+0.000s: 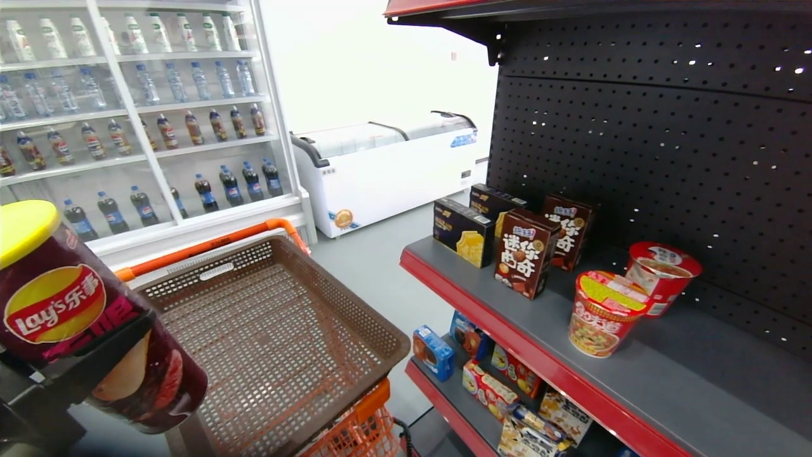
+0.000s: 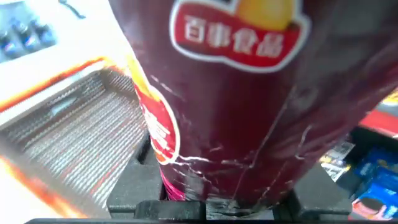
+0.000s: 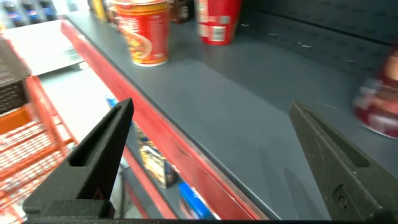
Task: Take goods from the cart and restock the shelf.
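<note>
Left arm: low at the left of the head view, left gripper (image 1: 95,355) raised in front of the camera. Its black fingers (image 2: 140,186) are pinched on either side of the chip can (image 1: 82,317), gripping around its lower half.

Right arm: right gripper (image 3: 211,168) hangs over the shelf (image 1: 634,381), above the bare grey deck just inside the red front edge. The fingers are spread wide with nothing between them.

Containers: the brown cart basket (image 1: 273,317) sits between the can and the shelf, its perforated floor in plain sight. An orange mesh basket (image 1: 355,431) is beneath it.

The shelf deck carries four dark boxes (image 1: 525,254) standing upright in a cluster at the far end. Nearer are two cup noodles (image 1: 602,314), both standing upright. The lower shelf (image 1: 444,387) holds assorted packets (image 1: 488,390).

Chip can: off the cart, in the air over the basket's near left corner, well apart from the shelf. Its long axis is tilted, with the yellow lid (image 1: 25,225) up and leaning left, and the base down toward the basket.
</note>
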`<state>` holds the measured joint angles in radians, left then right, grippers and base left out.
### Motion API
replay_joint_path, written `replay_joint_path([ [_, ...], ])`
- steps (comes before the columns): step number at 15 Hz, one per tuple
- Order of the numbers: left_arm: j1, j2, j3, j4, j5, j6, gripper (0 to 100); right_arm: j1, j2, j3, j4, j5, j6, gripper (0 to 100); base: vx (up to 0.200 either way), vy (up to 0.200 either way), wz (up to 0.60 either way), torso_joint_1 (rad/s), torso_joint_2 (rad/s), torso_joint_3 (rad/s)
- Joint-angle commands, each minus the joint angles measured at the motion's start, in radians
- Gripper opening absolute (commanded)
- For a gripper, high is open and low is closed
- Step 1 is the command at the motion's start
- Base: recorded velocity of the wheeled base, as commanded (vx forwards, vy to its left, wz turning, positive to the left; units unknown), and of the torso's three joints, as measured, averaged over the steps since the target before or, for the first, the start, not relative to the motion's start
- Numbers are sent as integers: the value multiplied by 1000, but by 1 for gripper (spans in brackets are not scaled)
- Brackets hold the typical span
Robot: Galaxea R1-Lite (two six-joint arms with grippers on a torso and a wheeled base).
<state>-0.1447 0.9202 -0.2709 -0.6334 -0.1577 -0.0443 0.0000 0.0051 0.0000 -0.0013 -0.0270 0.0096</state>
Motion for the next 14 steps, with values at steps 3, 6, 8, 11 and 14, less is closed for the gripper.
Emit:
replay_joint_path([
  [3,0,-1,-1,1,1,-2,0,0,1,0,1,-1,0,100,0,0,-600,-1,4,2],
  [6,8,-12,4,3,1,-5,0,0,1,0,1,-1,0,100,0,0,-600,-1,-1,4],
  [8,13,-14,4,3,1,-5,0,0,1,0,1,-1,0,100,0,0,-600,-2,-2,-2],
  [11,13,-14,2,1,1,-6,0,0,1,0,1,-1,0,100,0,0,-600,-1,2,2],
  [14,13,-14,-1,1,-2,-5,0,0,1,0,1,-1,0,100,0,0,-600,1,4,-1],
])
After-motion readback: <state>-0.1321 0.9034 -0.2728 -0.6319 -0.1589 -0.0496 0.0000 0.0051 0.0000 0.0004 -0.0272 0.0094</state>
